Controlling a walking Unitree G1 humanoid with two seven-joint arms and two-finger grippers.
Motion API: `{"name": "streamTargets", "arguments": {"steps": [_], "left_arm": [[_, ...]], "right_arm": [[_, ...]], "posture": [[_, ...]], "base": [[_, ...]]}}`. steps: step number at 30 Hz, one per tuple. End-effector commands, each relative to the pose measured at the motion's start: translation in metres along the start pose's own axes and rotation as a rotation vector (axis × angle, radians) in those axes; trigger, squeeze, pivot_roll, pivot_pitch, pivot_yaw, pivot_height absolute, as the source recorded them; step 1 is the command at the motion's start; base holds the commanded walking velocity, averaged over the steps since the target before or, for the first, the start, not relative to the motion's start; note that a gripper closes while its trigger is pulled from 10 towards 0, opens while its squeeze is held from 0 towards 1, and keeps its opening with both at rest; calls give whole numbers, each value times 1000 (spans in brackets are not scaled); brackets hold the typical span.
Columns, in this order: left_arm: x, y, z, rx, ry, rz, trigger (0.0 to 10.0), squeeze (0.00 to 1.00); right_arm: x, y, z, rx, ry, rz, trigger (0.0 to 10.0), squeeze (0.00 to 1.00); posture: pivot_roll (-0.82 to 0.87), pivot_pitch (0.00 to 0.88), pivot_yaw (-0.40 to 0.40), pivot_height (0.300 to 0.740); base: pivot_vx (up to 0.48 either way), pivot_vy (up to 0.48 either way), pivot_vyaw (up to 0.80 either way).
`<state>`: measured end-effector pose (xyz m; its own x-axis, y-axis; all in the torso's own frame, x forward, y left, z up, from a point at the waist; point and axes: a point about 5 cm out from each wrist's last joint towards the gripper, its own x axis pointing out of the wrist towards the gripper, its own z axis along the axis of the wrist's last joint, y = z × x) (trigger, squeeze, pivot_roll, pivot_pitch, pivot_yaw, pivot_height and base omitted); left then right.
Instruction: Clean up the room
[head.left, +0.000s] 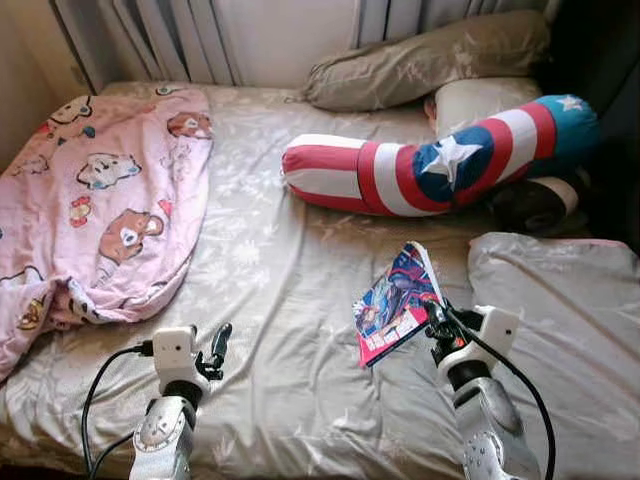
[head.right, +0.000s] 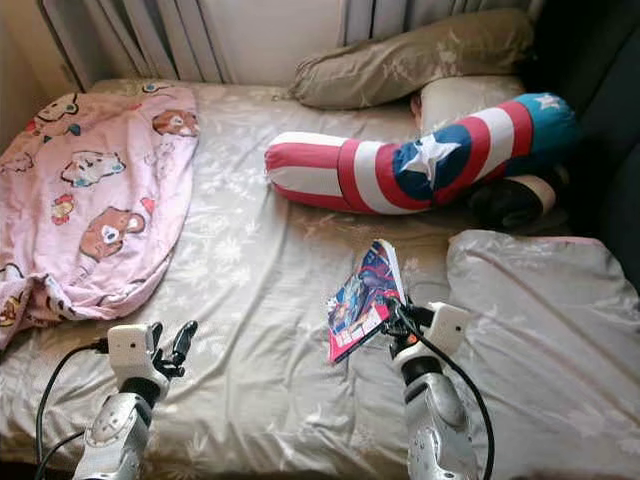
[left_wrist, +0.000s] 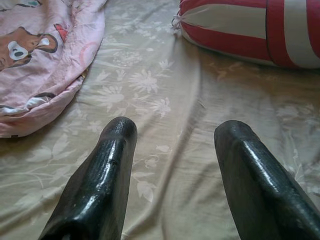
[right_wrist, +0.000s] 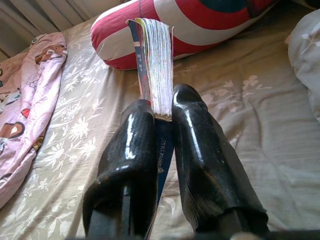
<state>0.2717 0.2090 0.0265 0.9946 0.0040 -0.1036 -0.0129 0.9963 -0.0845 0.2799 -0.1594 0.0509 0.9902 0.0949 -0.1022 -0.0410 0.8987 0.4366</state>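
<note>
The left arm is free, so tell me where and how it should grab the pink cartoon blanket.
Grip the bunched lower edge of the pink blanket, coming in from the left gripper, whose fingers are open beside it. There the fabric folds into a thick roll that stands proud of the sheet; elsewhere it lies flat and would probably pinch poorly.

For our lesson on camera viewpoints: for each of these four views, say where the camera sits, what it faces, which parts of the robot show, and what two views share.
Left eye view: head camera, looking down on the beige floral bedsheet; both silver arms show.
Right eye view: same head, same scene, slightly shifted.
Left wrist view: along the open left gripper toward the pink cartoon-print blanket.
Right wrist view: along the right gripper, jaws shut on the colourful comic book.
Shared: both wrist views show the red, white and blue striped bolster pillow.
</note>
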Motion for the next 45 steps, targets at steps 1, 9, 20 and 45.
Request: {"name": "streamTargets", "arguments": {"steps": [1, 9, 20, 45], "left_arm": [[-3, 1, -3, -3, 15, 0, 10000, 0], [-5, 2, -1, 2, 13, 4, 10000, 0], [-2, 4, 2, -5, 11, 17, 10000, 0], [-2, 6, 7, 16, 8, 7, 10000, 0]], "right_arm": [[0, 4, 6, 5, -46, 19, 10000, 0], [0, 3, 5, 0, -39, 9, 10000, 0], [2, 5, 6, -34, -61, 32, 10000, 0], [21, 1, 11, 36, -88, 17, 10000, 0]], "posture": [[7, 128, 16, 678], [13, 151, 16, 678], [22, 161, 18, 663], [40, 185, 49, 653]], "base": [[0, 0, 0], [0, 0, 0], [0, 0, 0], [0, 0, 0]]}}
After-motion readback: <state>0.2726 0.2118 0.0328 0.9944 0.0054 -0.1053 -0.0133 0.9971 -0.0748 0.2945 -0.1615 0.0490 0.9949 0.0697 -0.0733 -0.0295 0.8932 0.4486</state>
